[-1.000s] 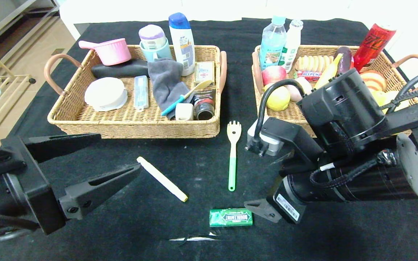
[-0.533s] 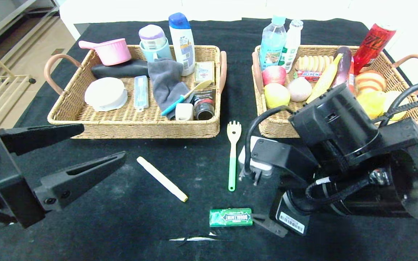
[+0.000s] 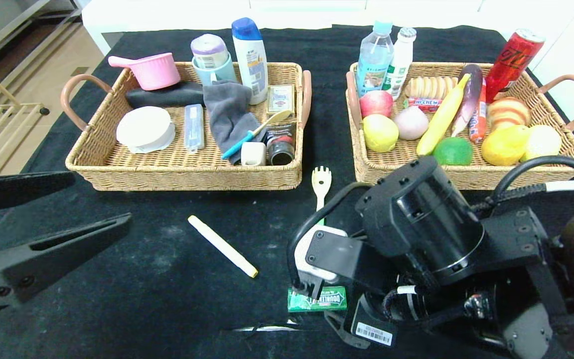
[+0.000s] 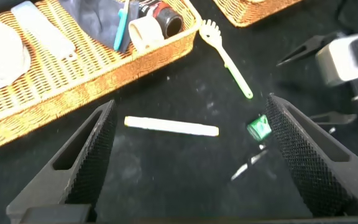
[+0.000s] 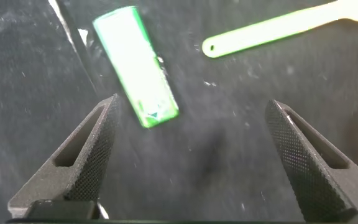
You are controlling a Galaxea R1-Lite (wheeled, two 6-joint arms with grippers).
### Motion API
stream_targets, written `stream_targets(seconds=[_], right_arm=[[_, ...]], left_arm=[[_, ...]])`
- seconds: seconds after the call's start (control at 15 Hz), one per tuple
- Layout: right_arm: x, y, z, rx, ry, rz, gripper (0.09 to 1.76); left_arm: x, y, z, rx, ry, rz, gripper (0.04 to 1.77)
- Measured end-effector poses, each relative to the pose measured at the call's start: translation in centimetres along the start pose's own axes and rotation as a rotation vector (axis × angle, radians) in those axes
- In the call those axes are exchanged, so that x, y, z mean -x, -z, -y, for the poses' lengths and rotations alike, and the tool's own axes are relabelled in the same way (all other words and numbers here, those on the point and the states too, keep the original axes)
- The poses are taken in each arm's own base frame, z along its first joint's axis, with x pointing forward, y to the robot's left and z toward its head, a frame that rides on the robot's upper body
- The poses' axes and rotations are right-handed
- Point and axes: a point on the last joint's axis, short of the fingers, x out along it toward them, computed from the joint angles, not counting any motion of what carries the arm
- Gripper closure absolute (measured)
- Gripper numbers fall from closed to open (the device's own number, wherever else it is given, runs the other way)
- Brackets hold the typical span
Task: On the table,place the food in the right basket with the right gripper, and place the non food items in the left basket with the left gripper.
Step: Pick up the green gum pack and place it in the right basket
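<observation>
1. Now the green pack of gum (image 3: 317, 299) lies on the black table (image 3: 167, 299), near the front edge and well apart from both baskets. It is food, so it likely belongs in the right basket (image 3: 466, 172).

2. Over the last second the right gripper (image 5: 191, 155) has come down and forward from near the right basket. It now hangs just above the gum. Its two fingers are spread wide, with nothing between them. In the right wrist view the gum sits closer to one finger than to the other, so the gripper may need to shift a bit before it closes.

3. This looks like the start of picking up the gum. It is not lifted yet.

4. The left gripper (image 3: 43, 219) has pulled back toward the left edge. Its fingers are spread wide too, and it holds nothing. The white stick (image 3: 222, 246) and the green spatula (image 4: 227, 58) still lie on the table for it.

5. In the head view the right arm covers part of the gum and the lower part of the spatula. The right gripper's fingers are mostly hidden there. What the white stick is cannot be told.
</observation>
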Motion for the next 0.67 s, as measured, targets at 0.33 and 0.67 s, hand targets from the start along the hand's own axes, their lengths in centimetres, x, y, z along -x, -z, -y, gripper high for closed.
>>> stream_targets(seconds=[0.33,0.67], right_arm=[[-0.7,0.2,-1.5,0.039,-0.027,-0.014,0.15],[-1.5,0.4,-1.6,0.037,-0.031,-0.034,0.15]], left_arm=[[1.0,-0.4,0.1,-0.004,-0.004,0.022,0.09],[1.0,-0.4,0.1,-0.004,0.005,0.021,0.09]])
